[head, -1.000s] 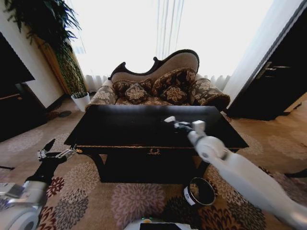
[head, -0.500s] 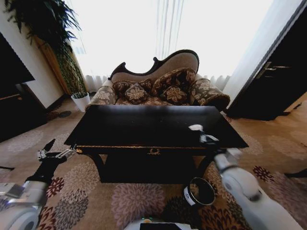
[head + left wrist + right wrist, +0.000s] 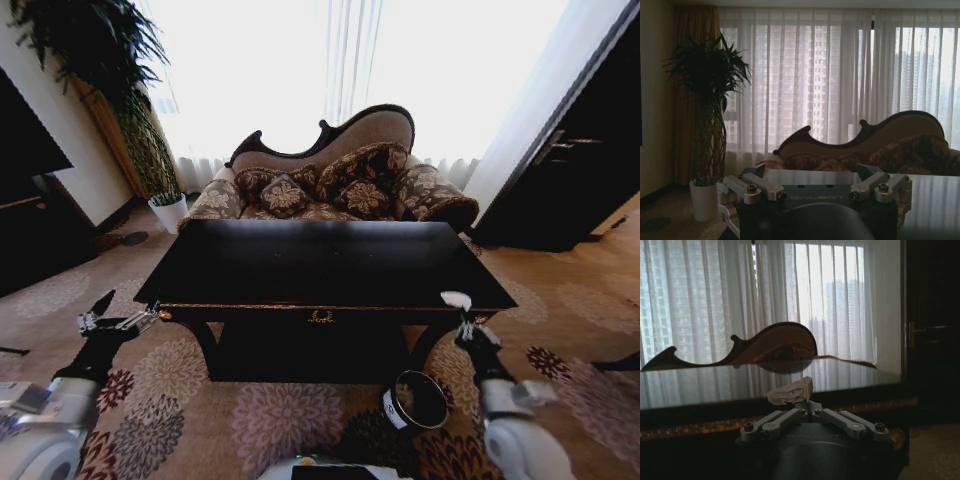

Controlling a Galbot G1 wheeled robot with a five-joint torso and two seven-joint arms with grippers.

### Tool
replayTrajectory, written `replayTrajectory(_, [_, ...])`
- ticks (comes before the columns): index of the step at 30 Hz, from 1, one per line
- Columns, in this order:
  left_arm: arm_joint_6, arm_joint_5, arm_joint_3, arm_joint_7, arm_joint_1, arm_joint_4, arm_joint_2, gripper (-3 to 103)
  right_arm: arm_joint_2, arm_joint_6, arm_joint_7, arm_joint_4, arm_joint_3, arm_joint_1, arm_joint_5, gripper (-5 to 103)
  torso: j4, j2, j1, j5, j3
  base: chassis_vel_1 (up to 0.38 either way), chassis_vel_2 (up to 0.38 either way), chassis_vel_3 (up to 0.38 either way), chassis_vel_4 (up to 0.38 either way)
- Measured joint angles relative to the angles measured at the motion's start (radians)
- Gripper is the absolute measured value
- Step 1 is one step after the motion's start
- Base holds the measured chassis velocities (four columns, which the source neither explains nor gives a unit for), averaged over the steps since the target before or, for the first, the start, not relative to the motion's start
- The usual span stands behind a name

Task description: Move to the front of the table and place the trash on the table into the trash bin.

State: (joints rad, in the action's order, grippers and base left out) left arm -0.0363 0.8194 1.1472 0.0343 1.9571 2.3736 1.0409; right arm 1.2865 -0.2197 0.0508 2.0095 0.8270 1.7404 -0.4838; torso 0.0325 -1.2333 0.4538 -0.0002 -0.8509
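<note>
The glossy black table (image 3: 300,262) stands straight ahead, its top bare in the head view. A white paper wad of trash (image 3: 456,299) is pinched in my right gripper (image 3: 464,322), which is shut on it just off the table's front right corner. The right wrist view shows the same wad (image 3: 790,391) above the closed fingertips of my right gripper (image 3: 807,405), level with the table edge (image 3: 715,385). The black trash bin (image 3: 398,405) sits on the carpet, below and left of that gripper. My left gripper (image 3: 118,316) hangs open by the table's front left corner.
A patterned sofa (image 3: 330,180) stands behind the table, under bright curtained windows. A potted plant (image 3: 168,210) is at the back left, a dark door (image 3: 570,180) at the right, and a black TV cabinet (image 3: 30,225) at the left. Floral carpet surrounds the table.
My right arm has drawn back from over the tabletop to the front right corner and sunk lower, carrying the white wad. The left arm has not moved.
</note>
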Motion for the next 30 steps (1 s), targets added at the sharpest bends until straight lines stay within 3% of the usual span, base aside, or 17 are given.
replayTrajectory(7, [0.000,0.000,0.000,0.000,0.000,0.000,0.000,100,0.025,-0.082,-0.008,-0.242,-0.085,-0.046,0.031,0,0.0000,0.000,0.000,0.0001,0.000,0.000,0.000,0.000,0.000])
replayTrajectory(16, [0.000,0.000,0.000,0.000,0.000,0.000,0.000,100,0.025,-0.067,0.010,-0.435,-0.159,-0.142,0.025,0,-0.0001,0.000,0.000,0.0000,0.000,0.000,0.000,0.000,0.000])
replayTrajectory(30, [0.000,0.000,0.000,0.000,0.000,0.000,0.000,100,-0.074,-0.045,0.055,-0.794,-0.245,-0.339,0.053,0,0.0000,0.000,0.000,-0.0001,0.000,0.000,0.000,0.000,0.000])
